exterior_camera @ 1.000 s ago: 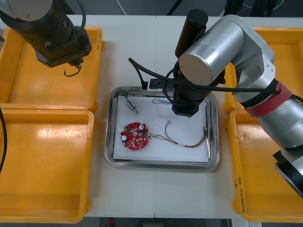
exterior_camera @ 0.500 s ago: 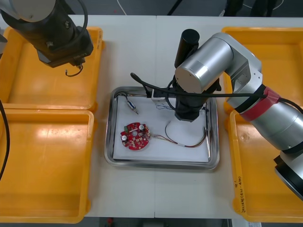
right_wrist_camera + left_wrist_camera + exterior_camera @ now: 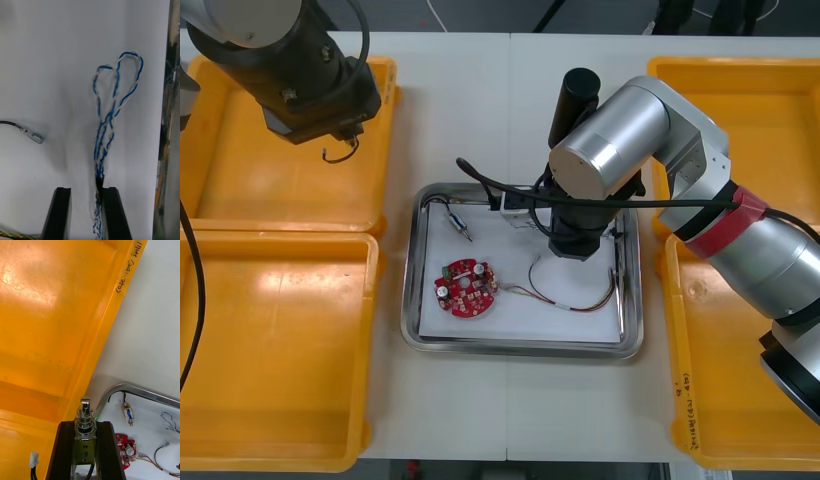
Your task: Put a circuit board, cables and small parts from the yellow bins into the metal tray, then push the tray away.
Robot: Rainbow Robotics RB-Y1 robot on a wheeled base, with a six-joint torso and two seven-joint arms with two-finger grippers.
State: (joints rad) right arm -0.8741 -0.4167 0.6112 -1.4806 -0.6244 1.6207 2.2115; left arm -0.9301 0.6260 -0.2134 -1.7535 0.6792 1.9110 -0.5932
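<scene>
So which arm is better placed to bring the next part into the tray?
Left. The left gripper is shut on a small metal part, close to the metal tray; the right gripper, open, is down in the tray at the blue and white cable.

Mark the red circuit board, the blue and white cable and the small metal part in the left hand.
red circuit board [image 3: 468, 288]: front view, centre of the disc.
blue and white cable [image 3: 109, 117]: right wrist view, where strands cross.
small metal part [image 3: 84, 426]: left wrist view, its coiled middle.
</scene>
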